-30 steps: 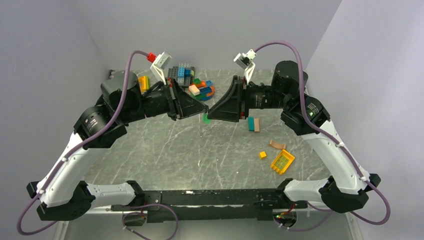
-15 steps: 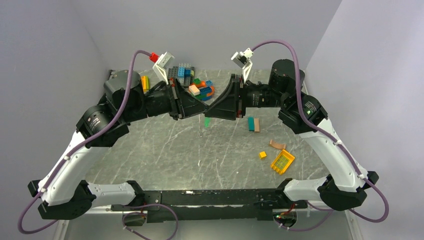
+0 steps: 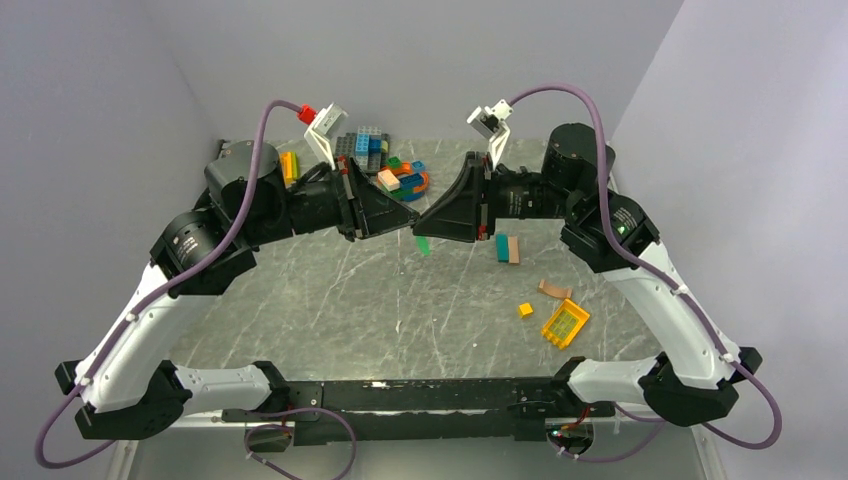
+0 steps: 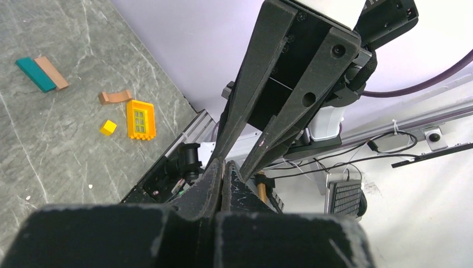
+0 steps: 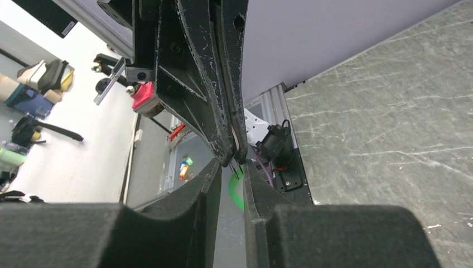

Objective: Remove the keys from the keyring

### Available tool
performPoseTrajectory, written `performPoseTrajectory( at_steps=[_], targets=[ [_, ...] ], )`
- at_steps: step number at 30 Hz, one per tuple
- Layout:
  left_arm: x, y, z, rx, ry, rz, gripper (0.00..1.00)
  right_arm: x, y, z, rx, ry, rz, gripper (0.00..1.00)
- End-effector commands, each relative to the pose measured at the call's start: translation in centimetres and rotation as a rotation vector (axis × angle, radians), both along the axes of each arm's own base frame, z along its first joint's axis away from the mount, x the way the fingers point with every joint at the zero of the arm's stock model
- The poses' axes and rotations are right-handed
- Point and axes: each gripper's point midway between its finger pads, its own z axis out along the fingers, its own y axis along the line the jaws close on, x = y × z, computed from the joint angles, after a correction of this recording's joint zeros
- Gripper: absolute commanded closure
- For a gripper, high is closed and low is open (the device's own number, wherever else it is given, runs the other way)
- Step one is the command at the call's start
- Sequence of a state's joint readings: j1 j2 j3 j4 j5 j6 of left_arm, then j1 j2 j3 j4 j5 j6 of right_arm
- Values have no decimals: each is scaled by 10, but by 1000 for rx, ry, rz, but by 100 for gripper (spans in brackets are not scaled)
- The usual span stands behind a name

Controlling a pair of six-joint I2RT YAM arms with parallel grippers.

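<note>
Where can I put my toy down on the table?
The bare marble table in the middle and on the left, just past the black rail, is free. It's crowded at the back by the brick pile and on the right around the yellow brick.

We see pale lavender walls (image 3: 420, 60) behind the left pincer (image 3: 412, 220) and right pincer (image 3: 421, 228) and on either side of them. Beneath both lies a grey, white-veined table (image 3: 330, 300), evenly lit. Past the left pincer, cables (image 4: 357, 162) cross a pale floor (image 4: 413, 223).
</note>
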State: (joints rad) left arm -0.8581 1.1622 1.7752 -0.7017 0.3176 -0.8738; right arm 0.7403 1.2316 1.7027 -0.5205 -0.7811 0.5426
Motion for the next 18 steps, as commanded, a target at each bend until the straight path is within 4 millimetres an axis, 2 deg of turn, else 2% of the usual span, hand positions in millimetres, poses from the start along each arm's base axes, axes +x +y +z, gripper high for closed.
performPoseTrajectory(
  at_steps=[1,3,8,18],
  targets=[
    [-9,8,26,-60,-63,-13,100,-2,-7,13,47,-34,-36,80],
    [-10,8,27,-64,-64,-13,100,-3,-9,15,53,-35,-40,81],
    [-12,9,28,-70,-63,-16,100,-4,-10,18,70,-30,-49,93],
    [-15,9,27,-79,-59,-30,100,-5,-9,27,99,-20,-45,100]
  ],
)
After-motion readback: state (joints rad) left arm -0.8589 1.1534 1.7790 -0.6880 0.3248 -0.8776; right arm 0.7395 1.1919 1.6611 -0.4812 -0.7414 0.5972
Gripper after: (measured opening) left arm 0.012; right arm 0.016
